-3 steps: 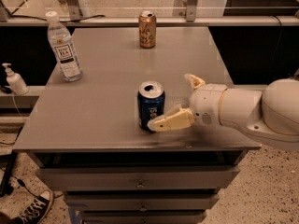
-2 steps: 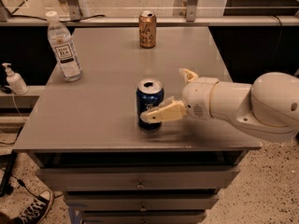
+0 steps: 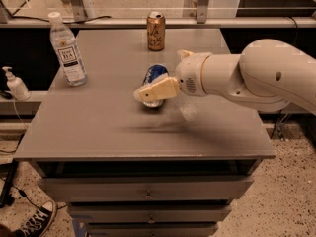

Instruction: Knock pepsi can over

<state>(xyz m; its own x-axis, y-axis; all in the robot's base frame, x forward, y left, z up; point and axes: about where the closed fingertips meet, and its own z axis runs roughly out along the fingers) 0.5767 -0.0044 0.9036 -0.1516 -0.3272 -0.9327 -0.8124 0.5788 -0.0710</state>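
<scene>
We see the end effector (image 3: 161,73) near the middle of the counter (image 3: 98,132), a little toward the far edge, reaching in from the right side on a thick cream-white arm (image 3: 256,75). Its fingers stand apart: the long tan one (image 3: 158,89) stretches leftward across the front of the pepsi can (image 3: 157,74), and the other pokes up behind the wrist, on the side of the far edge. The can sits between them, and the near finger covers its lower part. It is dark blue with white patches and looks tipped off upright (it is smeared, so we cannot tell how far it leans, or whether the finger is pressing on it).

Further out, a gold-brown can (image 3: 156,31) stands upright close to the middle of the far edge, well apart from the end effector. A clear plastic bottle (image 3: 68,51) with a white cap and white label stands upright near the far left corner.

Off the counter's left edge a small pump bottle (image 3: 16,85) rests on a lower ledge. Drawers (image 3: 148,194) fill the front beneath the counter, and a black sneaker (image 3: 34,222) shows on the floor by the near left corner.
</scene>
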